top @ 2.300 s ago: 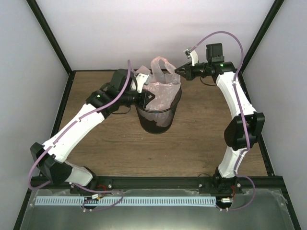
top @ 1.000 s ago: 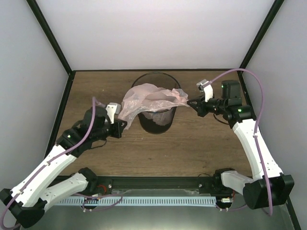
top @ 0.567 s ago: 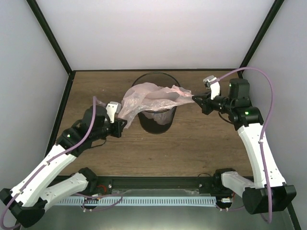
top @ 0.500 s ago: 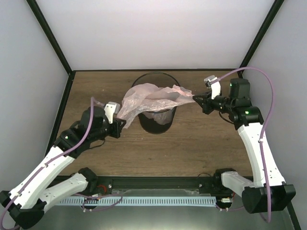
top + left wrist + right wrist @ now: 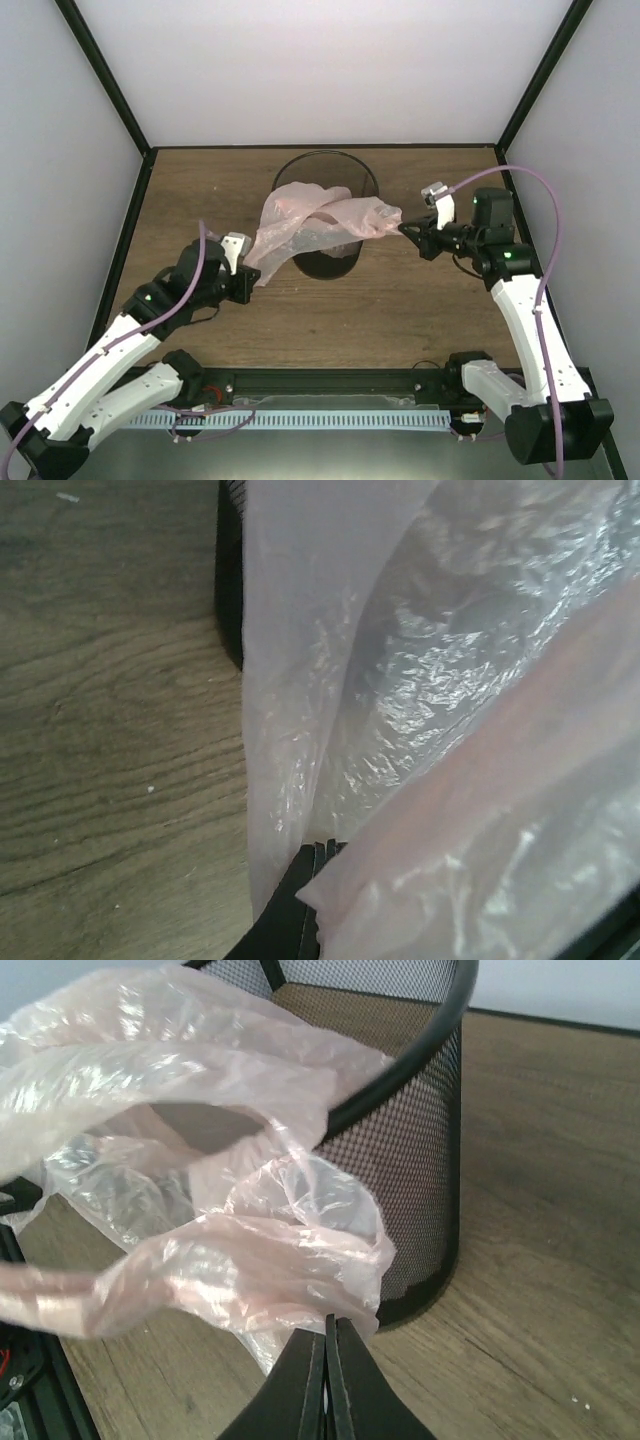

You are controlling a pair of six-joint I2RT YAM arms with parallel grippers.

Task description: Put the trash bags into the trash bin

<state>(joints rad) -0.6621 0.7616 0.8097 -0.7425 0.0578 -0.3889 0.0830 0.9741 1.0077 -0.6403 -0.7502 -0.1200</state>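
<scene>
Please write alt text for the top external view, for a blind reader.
A pale-pink plastic bag is held stretched over a black mesh trash bin, the left gripper shut on one end, the right gripper on the other. The bin stands on a wooden table.

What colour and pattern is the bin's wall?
The small round bin is black fine mesh; right wrist view shows it best.

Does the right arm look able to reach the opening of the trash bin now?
Probably yes: the right gripper, jaws shut on the trash bag, hangs just beside the trash bin, with only the bag between them.
</scene>
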